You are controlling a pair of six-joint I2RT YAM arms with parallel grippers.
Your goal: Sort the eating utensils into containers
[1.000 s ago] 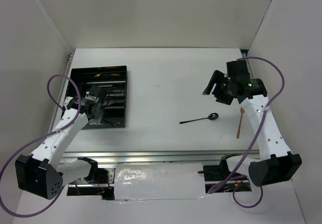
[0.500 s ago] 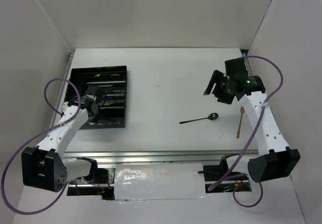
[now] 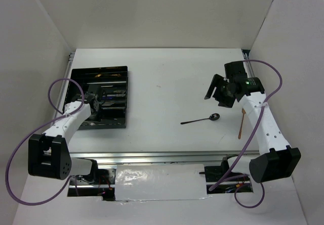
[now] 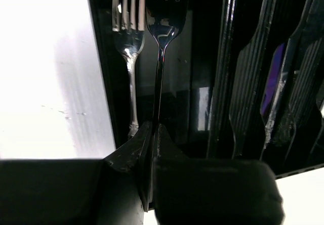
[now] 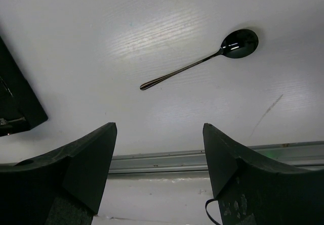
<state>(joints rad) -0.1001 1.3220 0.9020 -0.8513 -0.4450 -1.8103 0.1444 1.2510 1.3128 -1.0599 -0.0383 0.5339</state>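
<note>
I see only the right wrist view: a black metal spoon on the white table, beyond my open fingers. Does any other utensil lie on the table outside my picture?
Observer: Yes. One slim copper-coloured utensil lies to the right of the black metal spoon, beside the right arm.
Operator: Where is the tray?
Observer: The shallow black rectangular plastic tray sits at the left side of the white table.
Operator: Is the left gripper free?
Observer: No. The left gripper is shut on the handle of a black fork, over the tray.
</note>
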